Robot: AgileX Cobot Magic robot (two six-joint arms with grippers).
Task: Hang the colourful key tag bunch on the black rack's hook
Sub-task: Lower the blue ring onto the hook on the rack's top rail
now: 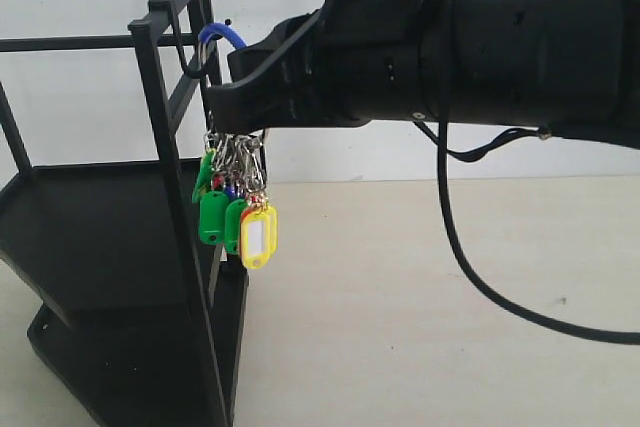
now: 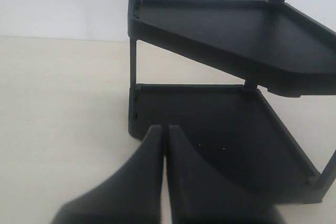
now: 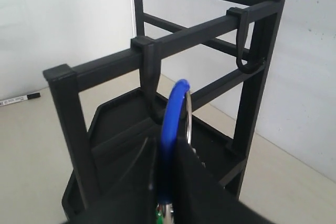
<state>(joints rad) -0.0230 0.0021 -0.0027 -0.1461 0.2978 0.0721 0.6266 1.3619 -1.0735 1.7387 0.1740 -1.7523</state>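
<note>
The colourful key tag bunch (image 1: 258, 237) hangs in the air beside the black rack (image 1: 163, 147), its yellow, green and red tags dangling under silver rings. My right gripper (image 1: 225, 82) is shut on the bunch's blue loop (image 3: 173, 119), which sticks up between the fingers (image 3: 205, 182). The loop's top (image 1: 222, 35) is a little below the rack's top rail (image 3: 110, 65), close to the hook (image 3: 153, 98) that hangs from that rail. Whether loop and hook touch cannot be told. My left gripper (image 2: 164, 129) is shut on nothing, low in front of the rack's lower tray (image 2: 236, 145).
A second hook (image 3: 244, 51) hangs further along the same rail. The rack's upper tray (image 2: 236, 35) sits above the lower one. A black marker pen (image 3: 18, 98) lies on the beige table (image 1: 420, 277). A black cable (image 1: 450, 237) droops under the right arm.
</note>
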